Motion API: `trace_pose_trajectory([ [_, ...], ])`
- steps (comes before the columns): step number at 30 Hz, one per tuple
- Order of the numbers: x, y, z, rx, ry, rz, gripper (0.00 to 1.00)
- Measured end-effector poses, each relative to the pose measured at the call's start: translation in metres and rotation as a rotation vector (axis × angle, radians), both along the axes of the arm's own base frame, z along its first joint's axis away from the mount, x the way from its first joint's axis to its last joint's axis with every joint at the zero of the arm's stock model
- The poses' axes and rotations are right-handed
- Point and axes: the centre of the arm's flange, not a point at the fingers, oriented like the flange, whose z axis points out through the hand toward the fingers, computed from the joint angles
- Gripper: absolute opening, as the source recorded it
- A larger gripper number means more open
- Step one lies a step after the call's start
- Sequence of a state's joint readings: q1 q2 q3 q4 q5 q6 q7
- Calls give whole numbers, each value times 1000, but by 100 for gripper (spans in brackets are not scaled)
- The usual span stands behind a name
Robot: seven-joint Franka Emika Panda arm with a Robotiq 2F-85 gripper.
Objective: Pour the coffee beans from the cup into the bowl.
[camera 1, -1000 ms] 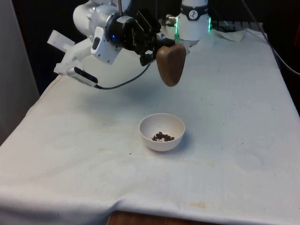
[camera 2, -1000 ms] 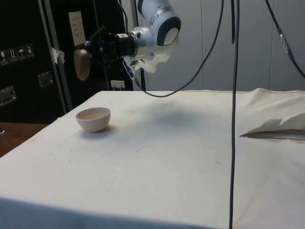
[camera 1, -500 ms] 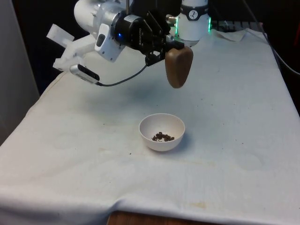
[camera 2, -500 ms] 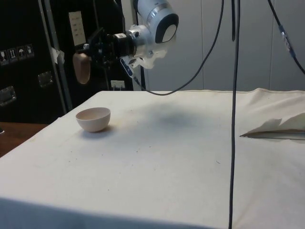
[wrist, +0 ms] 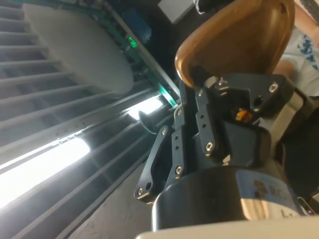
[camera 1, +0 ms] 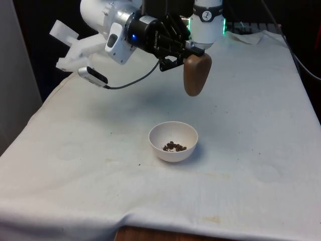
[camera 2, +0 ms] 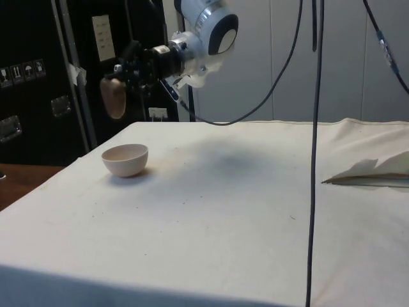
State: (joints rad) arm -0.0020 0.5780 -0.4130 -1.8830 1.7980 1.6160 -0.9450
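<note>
A: We see the gripper (camera 1: 186,50) up in the air, clenched on the brown cup (camera 1: 196,74), which hangs mouth-down from it.

B: Agreed. In the side view the cup (camera 2: 114,99) sits above the bowl (camera 2: 125,158), well clear of it, and slightly toward the table's edge.

A: The white bowl (camera 1: 173,141) stands on the cloth (camera 1: 241,150) with a small heap of coffee beans (camera 1: 174,147) at its bottom. In the front view, the cup hangs higher up and a little to the front view's right of it.

B: From the wrist, we see the fingers (wrist: 202,124) gripping the cup (wrist: 239,40) at its rim.
</note>
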Motion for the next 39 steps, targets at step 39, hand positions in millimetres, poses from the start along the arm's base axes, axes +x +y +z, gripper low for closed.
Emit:
trace_pose_trajectory([
  [39,-12,12,-6,-244,8,164,0],
])
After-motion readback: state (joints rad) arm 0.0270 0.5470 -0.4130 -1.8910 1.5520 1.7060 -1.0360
